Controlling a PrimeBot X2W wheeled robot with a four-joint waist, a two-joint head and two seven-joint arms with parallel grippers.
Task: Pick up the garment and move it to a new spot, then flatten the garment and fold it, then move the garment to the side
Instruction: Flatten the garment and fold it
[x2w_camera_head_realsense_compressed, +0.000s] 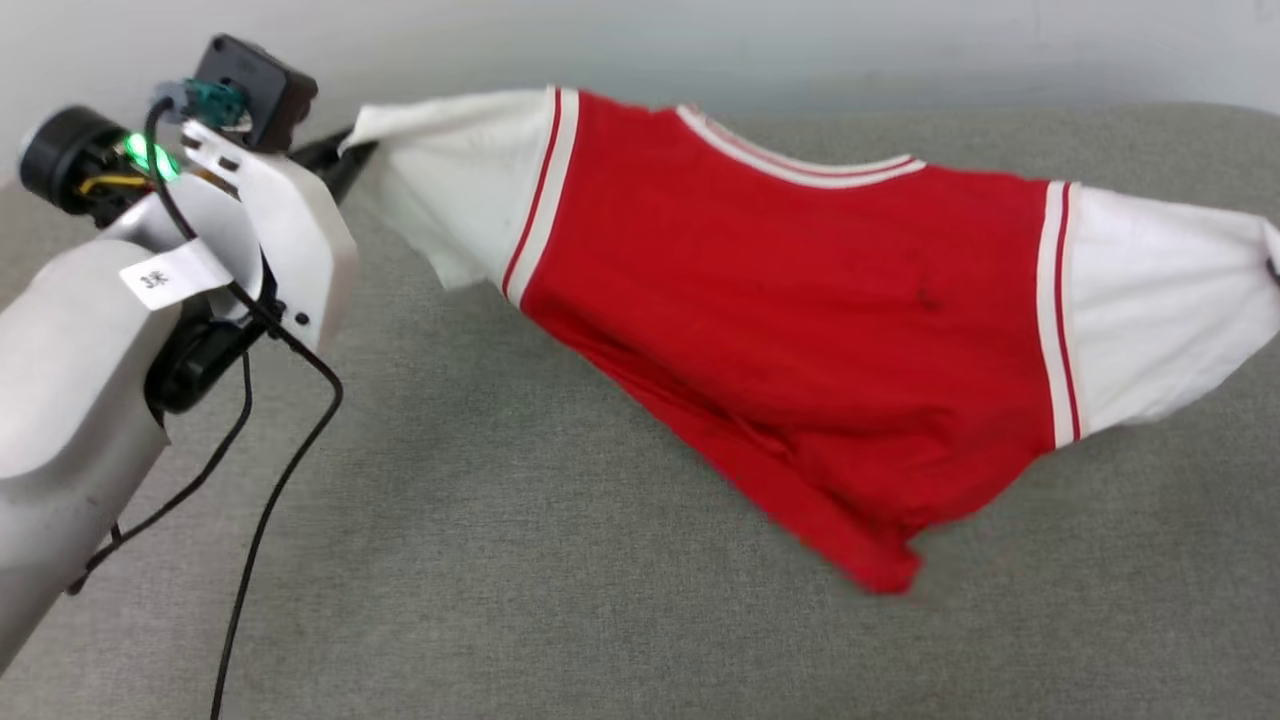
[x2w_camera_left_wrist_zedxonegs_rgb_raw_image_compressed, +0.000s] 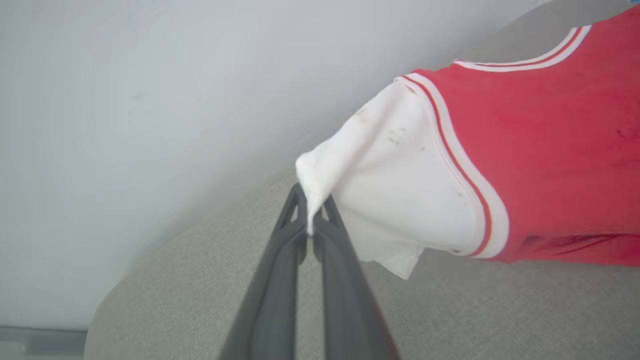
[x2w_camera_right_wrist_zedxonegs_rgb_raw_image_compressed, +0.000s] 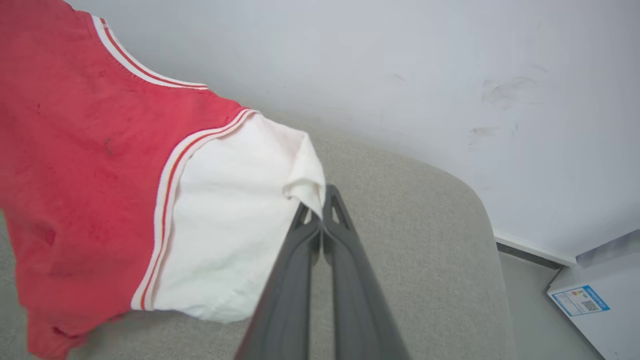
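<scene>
Hanging stretched between two grippers is one garment (x2w_camera_head_realsense_compressed: 800, 330), a red shirt with two white short sleeves and red-and-white striped trim at the neck and armholes. The left gripper (x2w_camera_left_wrist_zedxonegs_rgb_raw_image_compressed: 310, 202) has its jaws pinched tight on the tip of the left sleeve (x2w_camera_left_wrist_zedxonegs_rgb_raw_image_compressed: 390, 190), a fold of white cloth caught between the dark fingers (x2w_camera_left_wrist_zedxonegs_rgb_raw_image_compressed: 280, 280). The right gripper (x2w_camera_right_wrist_zedxonegs_rgb_raw_image_compressed: 317, 205) has its jaws closed the same way on the tip of the right sleeve (x2w_camera_right_wrist_zedxonegs_rgb_raw_image_compressed: 235, 225).

The shirt spans from far left to right over one grey cushioned surface (x2w_camera_head_realsense_compressed: 480, 520), collar toward the far side. Its red body sags toward the near side, down to a drooping point at the hem (x2w_camera_head_realsense_compressed: 885, 565); whether that point touches the cushion I cannot tell.

The pale left forearm (x2w_camera_head_realsense_compressed: 80, 380), with a black cable and one green light, stands at the near left. A plain pale wall (x2w_camera_right_wrist_zedxonegs_rgb_raw_image_compressed: 450, 60) runs behind the cushion. Past its right end, lower down, sits one white box-like thing (x2w_camera_right_wrist_zedxonegs_rgb_raw_image_compressed: 600, 310) bearing a blue-bordered label.
</scene>
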